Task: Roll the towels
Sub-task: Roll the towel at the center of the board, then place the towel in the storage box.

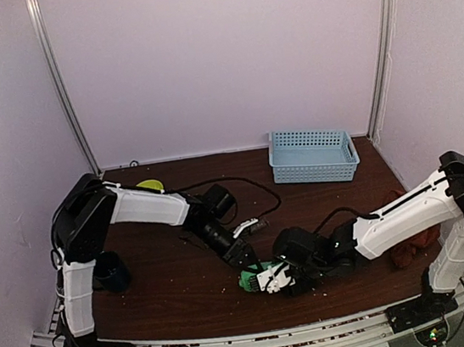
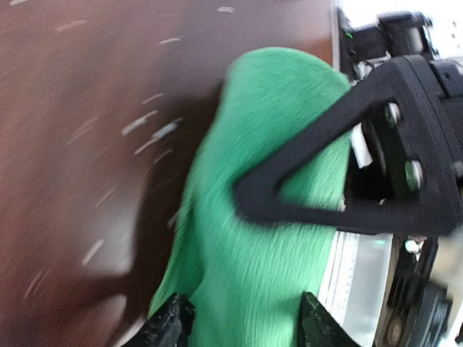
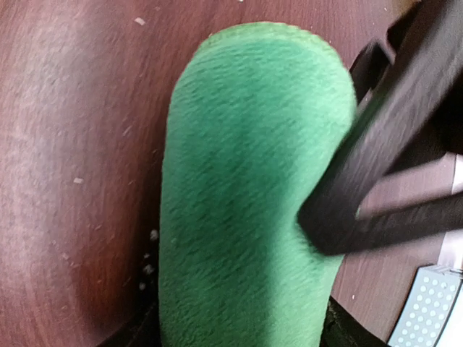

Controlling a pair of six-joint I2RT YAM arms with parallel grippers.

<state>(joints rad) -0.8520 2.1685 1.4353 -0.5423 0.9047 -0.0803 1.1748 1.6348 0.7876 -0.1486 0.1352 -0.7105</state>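
Careful: the green towel (image 3: pixel 246 188) lies rolled near the table's (image 1: pixel 168 276) front middle. Your left gripper (image 2: pixel 244 324) stands spread astride it. The right gripper (image 3: pixel 239 336) brackets it too, squeezing or not you cannot tell. Withdraw crookedly and a finger could drag the roll loose.

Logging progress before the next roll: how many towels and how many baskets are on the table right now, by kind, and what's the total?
Towels: 2, the green towel, rolled up near the front edge, and the rust towel at the right, partly hidden.
Baskets: 1, the light-blue basket at the back.
Total: 3
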